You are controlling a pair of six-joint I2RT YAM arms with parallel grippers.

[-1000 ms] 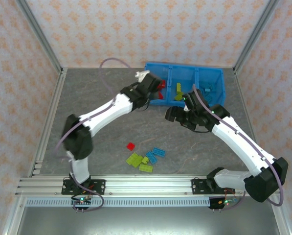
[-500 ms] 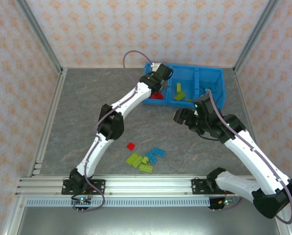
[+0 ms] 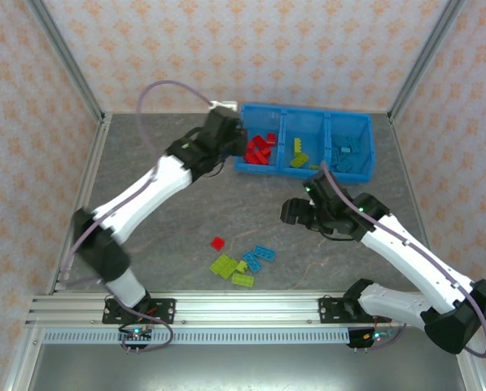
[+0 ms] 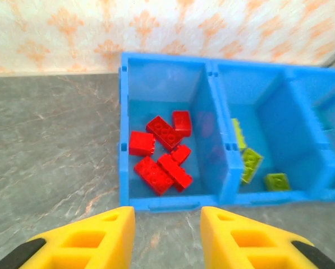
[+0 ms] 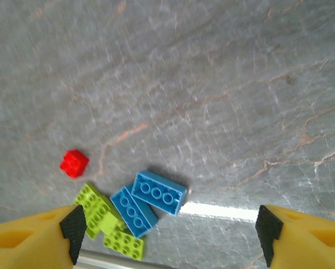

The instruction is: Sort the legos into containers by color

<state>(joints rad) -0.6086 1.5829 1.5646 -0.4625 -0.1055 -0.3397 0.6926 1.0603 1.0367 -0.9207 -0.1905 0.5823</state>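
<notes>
**Mia:** Where do the bricks go?

**Tom:** Into the bright blue see-through plastic bin (image 3: 306,109) with three square boxes in a row. It sits at the far side of the grey stone-look table (image 3: 186,220), a bit to the right.

**Mia:** What is in it?

**Tom:** The left box has a heap of red bricks (image 4: 161,154). The middle box has a few lime green bricks (image 4: 250,162). The right box has light blue bricks (image 3: 348,150).

**Mia:** What about the left pincer?

**Tom:** The left pincer (image 4: 167,232) hangs close by the left end of the bin. Its two yellow fingers (image 4: 94,238) are apart, and nothing is between them.

**Mia:** And the other one?

**Tom:** The right pincer (image 5: 170,227) is out over the table, between the bin and the loose bricks. Its jaws stand wide open, and it holds nothing.

**Mia:** So some bricks are not in the bin?

**Tom:** Yes, a little bunch lies near the front edge. One small red brick (image 5: 74,163) lies alone at the left of the bunch. Two light blue flat bricks (image 5: 159,192) lie side by side, touching. The lime green flat pieces (image 5: 97,206) lie just beside them, on the near left.
</notes>
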